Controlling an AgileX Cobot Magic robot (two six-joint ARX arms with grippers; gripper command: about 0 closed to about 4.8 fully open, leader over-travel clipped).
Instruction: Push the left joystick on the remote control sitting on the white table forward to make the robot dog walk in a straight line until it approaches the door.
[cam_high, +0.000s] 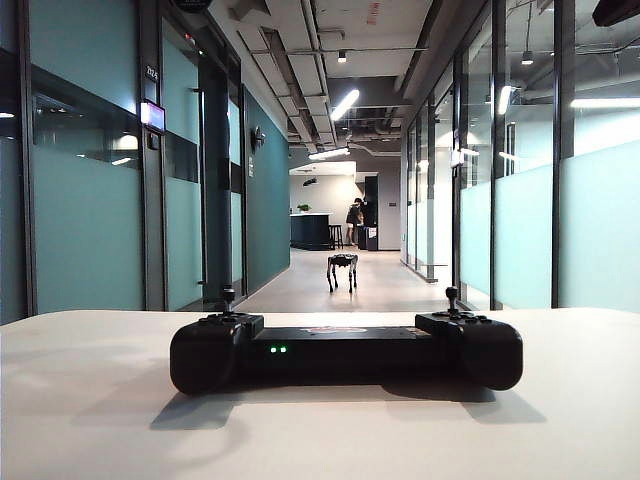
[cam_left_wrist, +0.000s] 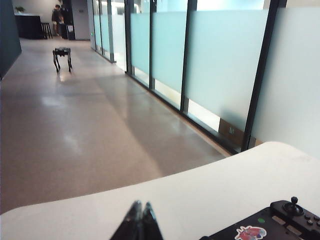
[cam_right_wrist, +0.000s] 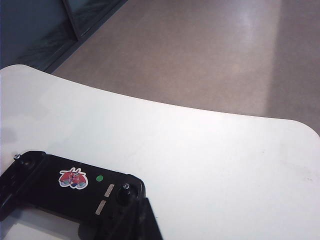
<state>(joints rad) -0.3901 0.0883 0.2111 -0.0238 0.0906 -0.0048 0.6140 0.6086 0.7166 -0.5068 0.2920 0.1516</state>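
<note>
A black remote control (cam_high: 345, 352) lay flat at the centre of the exterior frame on the white worktop (cam_high: 90, 400). Both its joysticks stood upright, placed so either arm could reach them. The left joystick (cam_high: 228, 296) was untouched. The left gripper (cam_left_wrist: 139, 222), fingers closed together on nothing, hung over the worktop, apart from the controller. The right gripper (cam_right_wrist: 134, 220), also closed and empty, hung well above the worktop, away from the joysticks. Down the corridor, in the middle of the frame, the robot dog (cam_high: 342, 269) stood on a pale polished floor between teal glass walls, under strip lights.
</note>
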